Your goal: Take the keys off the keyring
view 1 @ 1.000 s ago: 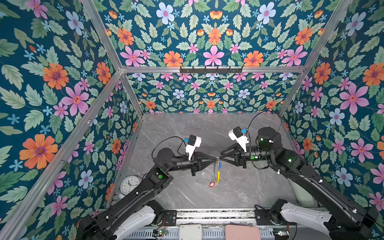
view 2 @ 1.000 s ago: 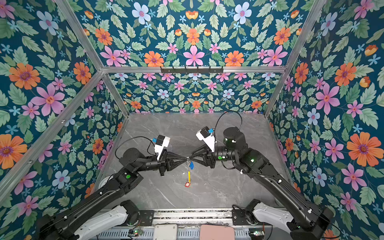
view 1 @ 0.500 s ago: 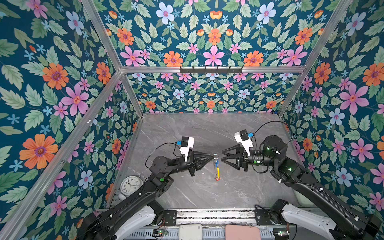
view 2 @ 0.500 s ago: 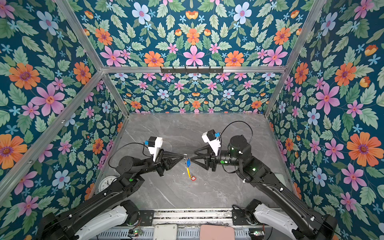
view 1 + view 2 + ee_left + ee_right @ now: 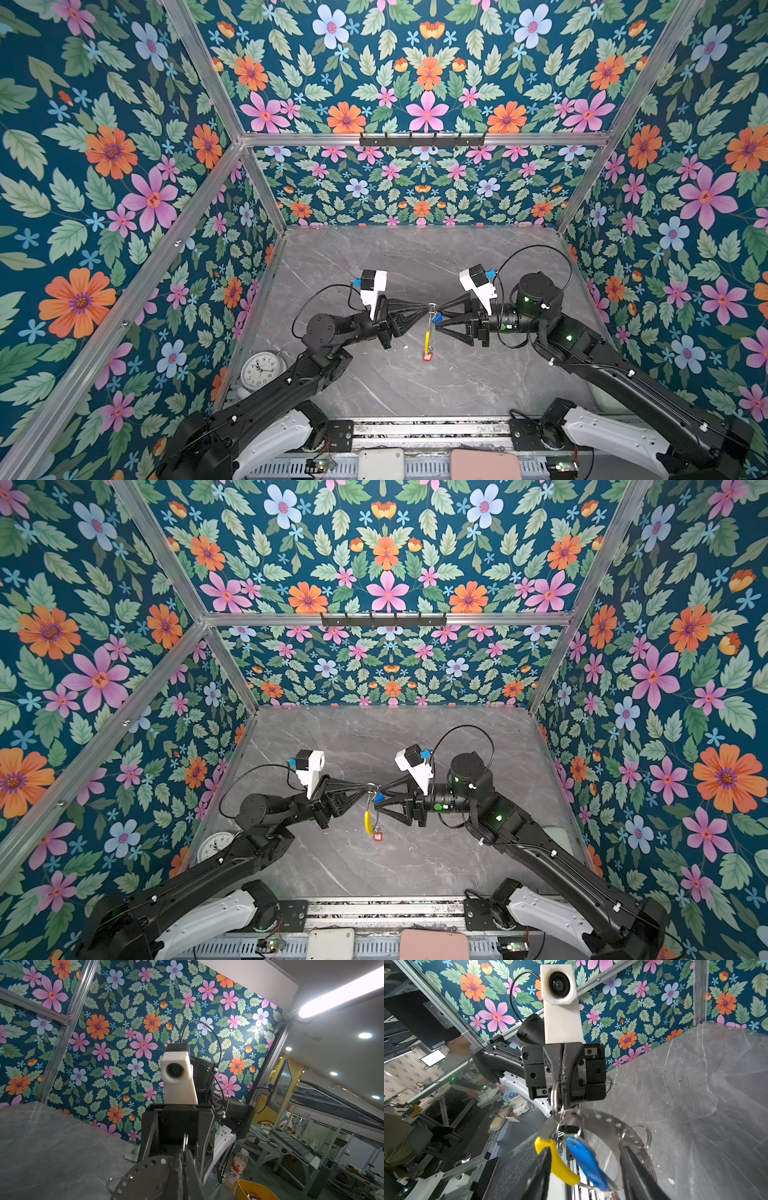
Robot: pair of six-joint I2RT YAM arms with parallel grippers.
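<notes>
My left arm [image 5: 266, 395] and right arm [image 5: 615, 370] were matte black, with green lights [image 5: 570, 337] at joints; base shells [image 5: 274, 436] were white; wrist cameras [image 5: 373, 284] had white blocky housings and blue plugs [image 5: 491, 274]; thin black cables [image 5: 540, 246] looped off them; fingers [image 5: 405, 309] were black trusses.

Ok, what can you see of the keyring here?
The keyring is a flat grey metal hoop punched with small holes, with a yellow tag hanging from it. It hangs pinched at its top by the shut left gripper. A blue-tagged key dangles from it, between the open jaws of the right gripper.
</notes>
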